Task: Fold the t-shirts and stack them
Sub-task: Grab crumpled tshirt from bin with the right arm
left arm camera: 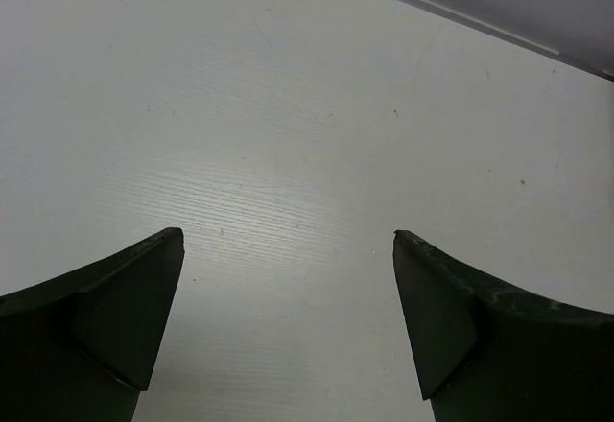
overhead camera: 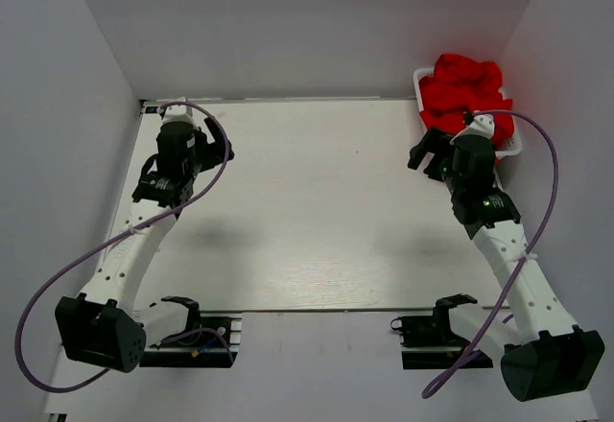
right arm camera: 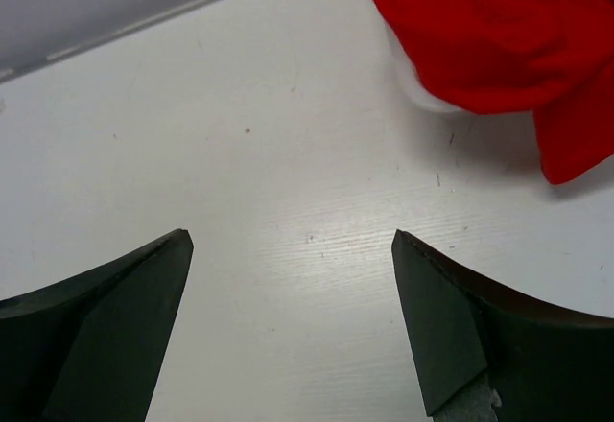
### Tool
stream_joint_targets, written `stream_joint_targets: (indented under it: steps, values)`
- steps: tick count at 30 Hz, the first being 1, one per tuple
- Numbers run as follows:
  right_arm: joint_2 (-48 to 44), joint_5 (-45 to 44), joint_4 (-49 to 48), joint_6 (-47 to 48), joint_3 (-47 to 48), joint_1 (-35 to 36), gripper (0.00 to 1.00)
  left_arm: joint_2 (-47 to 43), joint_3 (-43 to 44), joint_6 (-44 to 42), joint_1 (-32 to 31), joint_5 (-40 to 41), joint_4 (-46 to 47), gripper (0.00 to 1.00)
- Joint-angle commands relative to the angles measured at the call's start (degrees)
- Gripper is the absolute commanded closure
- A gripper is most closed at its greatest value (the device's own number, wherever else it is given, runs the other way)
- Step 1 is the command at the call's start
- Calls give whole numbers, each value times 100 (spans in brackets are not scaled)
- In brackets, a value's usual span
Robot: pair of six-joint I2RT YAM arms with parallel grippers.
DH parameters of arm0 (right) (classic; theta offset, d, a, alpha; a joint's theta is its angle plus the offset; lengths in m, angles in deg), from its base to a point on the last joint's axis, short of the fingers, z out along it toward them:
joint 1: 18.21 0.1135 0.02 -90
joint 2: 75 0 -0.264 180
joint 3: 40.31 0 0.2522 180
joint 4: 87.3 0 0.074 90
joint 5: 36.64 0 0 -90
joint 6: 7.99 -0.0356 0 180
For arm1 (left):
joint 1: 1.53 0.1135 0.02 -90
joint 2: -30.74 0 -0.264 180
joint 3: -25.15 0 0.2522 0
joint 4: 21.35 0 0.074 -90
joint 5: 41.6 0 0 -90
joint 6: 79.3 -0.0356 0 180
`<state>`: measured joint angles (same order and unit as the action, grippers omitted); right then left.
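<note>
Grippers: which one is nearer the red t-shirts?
The right gripper: it hangs open beside the basket holding the t-shirts, red cloth in its wrist view. The left gripper sees only table.

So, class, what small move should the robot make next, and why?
Probably move the right gripper onto the t-shirts heaped in the basket beside it: both it and the left gripper stand open and empty, and no shirt lies spread on the table yet.

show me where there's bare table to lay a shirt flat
Bare: the whole middle of the table, between the left arm and right arm, from their bases to the back wall. Crowded: the far right corner, where the basket heaped with red t-shirts sits, right arm alongside.
</note>
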<state>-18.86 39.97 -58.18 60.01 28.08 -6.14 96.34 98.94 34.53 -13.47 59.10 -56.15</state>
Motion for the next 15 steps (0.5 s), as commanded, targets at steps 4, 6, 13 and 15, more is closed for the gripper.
stream_joint_targets:
  steps: [4,6,13,15]
  values:
    - [-253,249,-444,230,-172,-3,10,-180,395,-46,26,-103,-296,0]
    - [-262,-5,-577,292,-242,-3,10,-180,448,-107,26,-103,-348,0]
    - [782,-1059,537,460,835,-21,10,23,553,-274,26,-33,-595,0]
    - [1240,-1612,879,434,1118,-47,10,206,615,-326,26,-33,-734,0]
